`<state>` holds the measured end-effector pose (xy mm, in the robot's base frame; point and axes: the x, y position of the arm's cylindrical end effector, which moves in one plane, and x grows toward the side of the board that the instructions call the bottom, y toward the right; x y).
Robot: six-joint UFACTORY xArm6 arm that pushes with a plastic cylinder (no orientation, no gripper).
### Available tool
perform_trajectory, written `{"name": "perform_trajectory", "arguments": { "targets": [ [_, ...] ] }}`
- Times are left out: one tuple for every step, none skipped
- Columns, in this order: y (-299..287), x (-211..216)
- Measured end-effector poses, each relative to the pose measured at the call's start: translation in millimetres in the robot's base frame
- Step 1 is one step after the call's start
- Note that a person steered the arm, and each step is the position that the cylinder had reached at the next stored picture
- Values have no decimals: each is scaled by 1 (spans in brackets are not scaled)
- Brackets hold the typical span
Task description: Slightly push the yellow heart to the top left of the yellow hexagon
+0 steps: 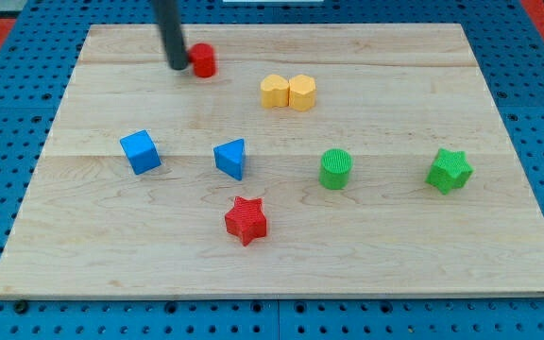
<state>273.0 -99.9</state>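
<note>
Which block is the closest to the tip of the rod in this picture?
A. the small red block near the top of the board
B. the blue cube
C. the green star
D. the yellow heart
A: my tip stands just to the view's left of the small red block, almost touching it, while the other blocks lie far from it.

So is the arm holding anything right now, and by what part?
Nothing is held. My tip only pushes; it sits just left of the red block, far from the yellow heart.

Your wooden worktop [442,246] carries eight blocks — red cylinder [203,60], yellow heart [274,92], yellow hexagon [302,93], blue cube [140,152], blue triangle [231,158], green cylinder [335,169], green star [450,171], red star [246,220].
</note>
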Motion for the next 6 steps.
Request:
{"name": "perform_trajectory", "arguments": {
  "targets": [
    [65,-15],
    [114,-20],
    [70,6],
    [51,59],
    [51,92],
    [90,97]
  ]
}}
